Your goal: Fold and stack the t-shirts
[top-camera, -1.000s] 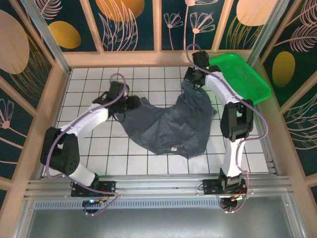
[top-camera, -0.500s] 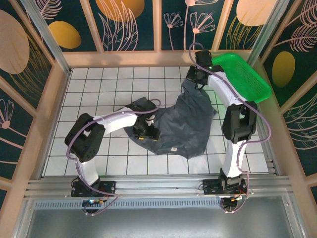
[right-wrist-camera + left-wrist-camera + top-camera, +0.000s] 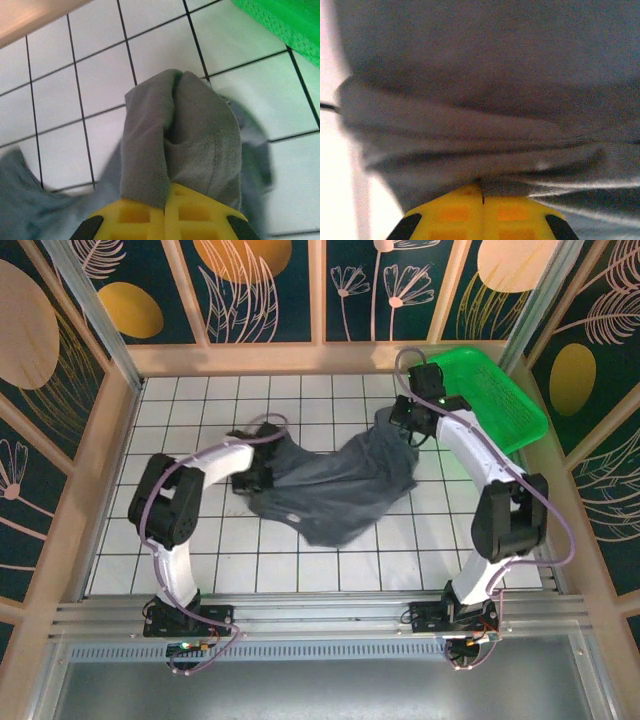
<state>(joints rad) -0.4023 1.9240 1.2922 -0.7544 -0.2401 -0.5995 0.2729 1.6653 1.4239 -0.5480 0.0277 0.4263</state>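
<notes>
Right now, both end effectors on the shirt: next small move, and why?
The left end effector and the right end effector each pinch a bunched edge of the t-shirt, and the cloth between them lies crumpled on the table. I would probably draw them apart to pull it taut before laying it flat.

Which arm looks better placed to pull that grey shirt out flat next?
Probably left: the left gripper is shut on the t-shirt with tiles free beside it; the right gripper, also gripping, is crowded by the green basket.
</notes>
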